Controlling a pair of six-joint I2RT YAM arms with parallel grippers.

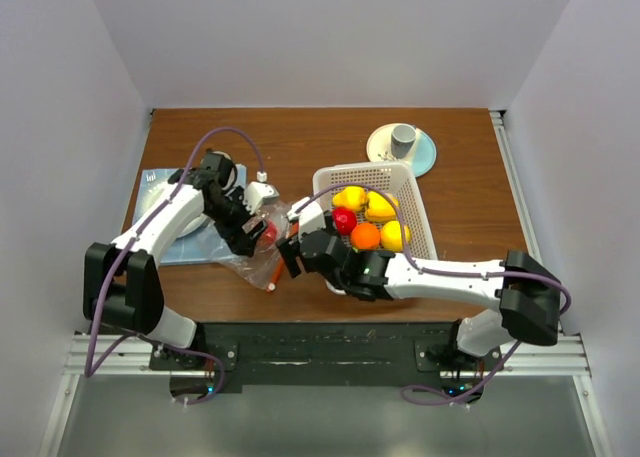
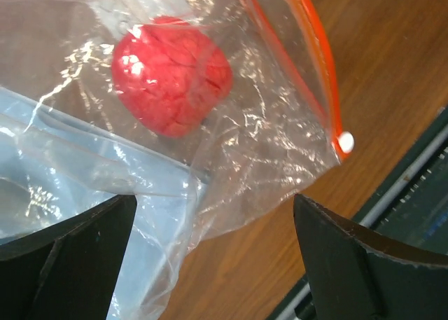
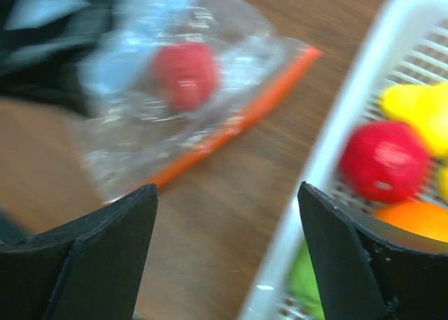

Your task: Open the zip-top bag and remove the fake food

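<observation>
The clear zip-top bag (image 1: 243,264) lies on the wooden table, its orange-red zip strip (image 2: 319,68) running to a white slider. One red piece of fake food (image 2: 171,75) sits inside it. My left gripper (image 2: 215,202) hovers open just over the bag's loose edge, with only plastic and table between the fingers. In the blurred right wrist view, my right gripper (image 3: 227,188) is open and holds nothing, above bare table between the bag (image 3: 175,96) and the white basket (image 3: 350,124). More fake food (image 1: 365,217), yellow, red and orange, lies in the basket.
The white perforated basket (image 1: 362,168) stands right of centre. Behind it is a pale plate (image 1: 425,157) carrying a small grey cup (image 1: 402,137). A blue sheet (image 1: 165,192) lies under the left arm. Grey walls close in the table's sides and back.
</observation>
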